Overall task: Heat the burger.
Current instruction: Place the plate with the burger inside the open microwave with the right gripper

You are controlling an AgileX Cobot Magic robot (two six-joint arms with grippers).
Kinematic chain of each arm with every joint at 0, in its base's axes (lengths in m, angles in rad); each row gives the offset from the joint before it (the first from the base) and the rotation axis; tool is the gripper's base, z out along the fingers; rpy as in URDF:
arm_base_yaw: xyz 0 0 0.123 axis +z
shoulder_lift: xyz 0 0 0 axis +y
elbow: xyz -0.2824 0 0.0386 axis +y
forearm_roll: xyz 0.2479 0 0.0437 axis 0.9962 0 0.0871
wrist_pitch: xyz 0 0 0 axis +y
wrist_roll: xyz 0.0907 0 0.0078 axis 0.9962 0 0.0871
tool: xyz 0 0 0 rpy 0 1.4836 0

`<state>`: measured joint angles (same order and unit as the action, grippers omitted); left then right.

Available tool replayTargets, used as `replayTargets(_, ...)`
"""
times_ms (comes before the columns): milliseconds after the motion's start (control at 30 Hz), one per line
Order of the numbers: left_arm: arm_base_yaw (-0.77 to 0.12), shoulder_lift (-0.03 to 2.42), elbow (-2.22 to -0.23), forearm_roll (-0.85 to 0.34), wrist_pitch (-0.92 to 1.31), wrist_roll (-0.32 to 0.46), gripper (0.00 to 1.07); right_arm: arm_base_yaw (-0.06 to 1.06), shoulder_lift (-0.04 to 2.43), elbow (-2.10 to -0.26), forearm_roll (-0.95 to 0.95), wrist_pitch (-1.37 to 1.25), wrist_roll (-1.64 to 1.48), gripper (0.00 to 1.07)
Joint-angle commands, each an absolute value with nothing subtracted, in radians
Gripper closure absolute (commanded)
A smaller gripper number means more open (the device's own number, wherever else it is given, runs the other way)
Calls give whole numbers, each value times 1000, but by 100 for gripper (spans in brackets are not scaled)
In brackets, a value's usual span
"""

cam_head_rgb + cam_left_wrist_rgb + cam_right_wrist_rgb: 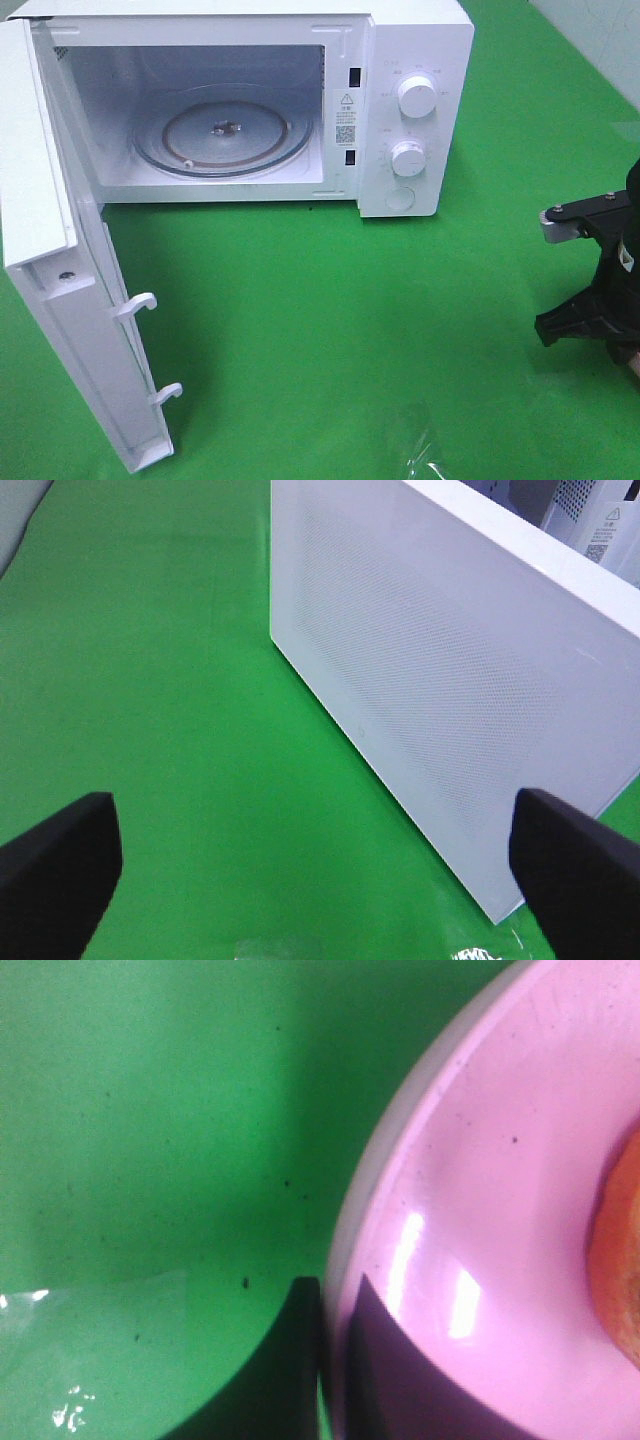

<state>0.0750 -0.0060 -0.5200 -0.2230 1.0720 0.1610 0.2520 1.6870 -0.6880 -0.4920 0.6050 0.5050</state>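
The right fingers (290, 1365) are clamped on the rim of the pink plate (480, 1160), one outside it and one inside. The burger (622, 1250) lies on this plate; only an orange-brown edge of its bun shows. The left fingers (60, 870) stand wide apart over the green table (350, 300), beside the open door (440, 700) of the white microwave (415, 60). Its glass turntable (225, 135) shows inside.
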Motion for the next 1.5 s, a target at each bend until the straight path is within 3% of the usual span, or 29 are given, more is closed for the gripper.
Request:
replayTargets(33,72,-21,-518,-226,1074,159,9,273,1660,-678,-559,660,565,107)
replayTargets(567,72,-21,-518,-226,1074,159,9,458,1574,-612,-714,830,760,107)
replayTargets(1500,72,-21,-518,-226,1074,159,9,847,1376,-554,-714,1027,779,107)
